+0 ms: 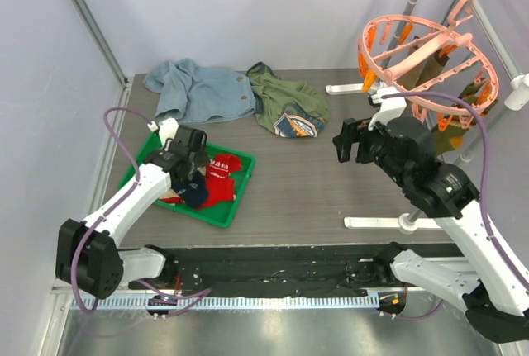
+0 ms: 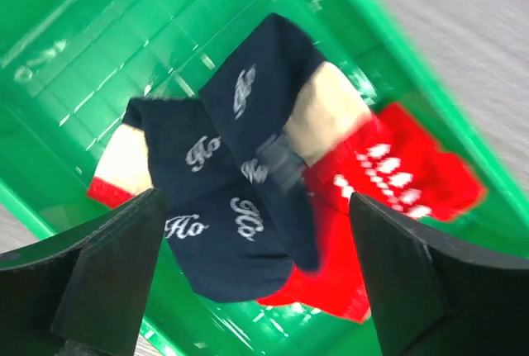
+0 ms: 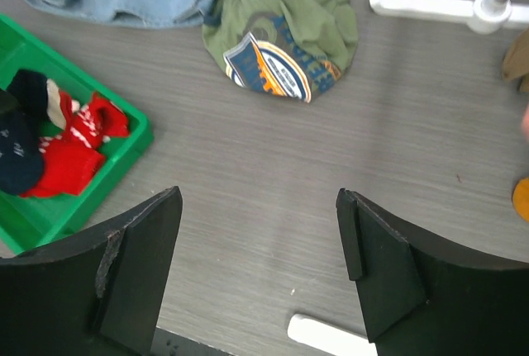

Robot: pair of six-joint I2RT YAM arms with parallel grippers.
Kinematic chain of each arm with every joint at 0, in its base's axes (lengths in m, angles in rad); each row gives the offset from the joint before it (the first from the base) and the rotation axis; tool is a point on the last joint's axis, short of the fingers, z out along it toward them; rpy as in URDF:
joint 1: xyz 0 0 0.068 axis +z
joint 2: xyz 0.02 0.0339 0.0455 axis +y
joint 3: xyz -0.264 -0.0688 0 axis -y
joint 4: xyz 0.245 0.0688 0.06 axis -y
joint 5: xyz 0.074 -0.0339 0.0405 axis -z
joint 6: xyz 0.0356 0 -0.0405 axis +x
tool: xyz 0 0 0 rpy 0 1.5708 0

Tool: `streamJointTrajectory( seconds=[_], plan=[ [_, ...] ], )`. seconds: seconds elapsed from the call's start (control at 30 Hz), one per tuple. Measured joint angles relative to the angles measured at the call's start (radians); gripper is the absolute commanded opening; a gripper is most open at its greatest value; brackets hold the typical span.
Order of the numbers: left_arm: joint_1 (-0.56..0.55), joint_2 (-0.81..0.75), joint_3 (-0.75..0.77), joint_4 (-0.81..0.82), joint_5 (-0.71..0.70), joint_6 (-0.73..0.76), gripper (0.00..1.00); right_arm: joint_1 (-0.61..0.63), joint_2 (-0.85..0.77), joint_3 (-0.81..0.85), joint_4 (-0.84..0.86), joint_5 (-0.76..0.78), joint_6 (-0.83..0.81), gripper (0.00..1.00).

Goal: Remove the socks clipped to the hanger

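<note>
Left gripper (image 2: pixel 256 203): fingers spread wide and pinching nothing. It hangs over the green tray (image 1: pixel 242 189) at lower left of the top view.

Left wrist view: a navy sock (image 2: pixel 223 207) with white "Ho" lettering sits mid-frame between my two fingers, and neither finger touches it. It lies over the red socks (image 2: pixel 397 182), which have white stripes and end short of the right edge of the frame. Everything there is inside the tray walls. A small patch near the middle of the navy sock is motion-blurred, so I can't read it.

Right gripper (image 3: pixel 258 199): fingers spread and nothing between them, only bare grey table (image 3: pixel 273 149) below. In the top view it sits right of centre, low and left of the hanger (image 1: pixel 403 19).

The hanger is at upper right of the top view, a tilted pink ring hooked on the grey rack pole. Brown socks (image 1: pixel 471 96) are clipped on its right side and hang below the ring. I can't count them from here.

The light-blue garment (image 1: pixel 202 92) is at upper left on the table. The olive garment (image 3: pixel 281 34) is just right of it and touching. A white rack foot (image 3: pixel 421 5) is at upper right of the right wrist view.
</note>
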Motion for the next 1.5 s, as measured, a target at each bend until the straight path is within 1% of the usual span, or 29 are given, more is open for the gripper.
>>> streamJointTrajectory(
  seconds=[0.1,0.17,0.27,0.43,0.5,0.63,0.7,0.83,0.93,1.03,1.23,1.37,1.5],
  plan=[
    [-0.005,-0.034,0.036,-0.005,0.026,0.041,1.0,0.0,0.036,-0.029,0.002,0.019,0.003,0.84],
    [-0.013,-0.09,0.049,0.019,0.058,0.089,1.0,0.0,0.079,-0.029,0.013,0.045,0.003,0.83],
    [-0.032,-0.167,0.052,0.066,0.137,0.157,1.0,0.0,0.14,-0.029,0.039,0.085,0.005,0.83],
    [-0.064,-0.2,0.051,0.132,0.28,0.258,1.0,0.0,0.232,-0.029,0.097,0.166,0.007,0.83],
    [-0.084,-0.208,0.036,0.157,0.314,0.286,1.0,0.0,0.291,-0.027,0.136,0.214,0.01,0.83],
    [-0.135,-0.273,-0.045,0.186,0.345,0.325,1.0,0.0,0.423,-0.008,0.172,0.304,0.026,0.82],
    [-0.159,-0.321,-0.084,0.185,0.354,0.335,1.0,-0.001,0.485,0.013,0.171,0.303,0.031,0.8],
    [-0.186,-0.38,-0.098,0.19,0.369,0.338,1.0,0.005,0.552,0.101,0.11,0.212,0.034,0.79],
    [-0.188,-0.397,-0.098,0.193,0.392,0.339,1.0,0.012,0.555,0.21,0.038,0.166,0.045,0.78],
    [-0.188,-0.404,-0.098,0.193,0.423,0.338,1.0,0.016,0.532,0.331,-0.026,0.153,0.059,0.79],
    [-0.188,-0.404,-0.084,0.193,0.48,0.338,1.0,0.016,0.406,0.497,-0.148,0.153,0.063,0.79],
    [-0.189,-0.358,-0.024,0.194,0.529,0.344,1.0,0.016,0.347,0.622,-0.191,0.153,0.064,0.79],
    [-0.191,-0.315,0.037,0.204,0.566,0.357,1.0,0.016,0.306,0.679,-0.227,0.196,0.076,0.79]
  ],
)
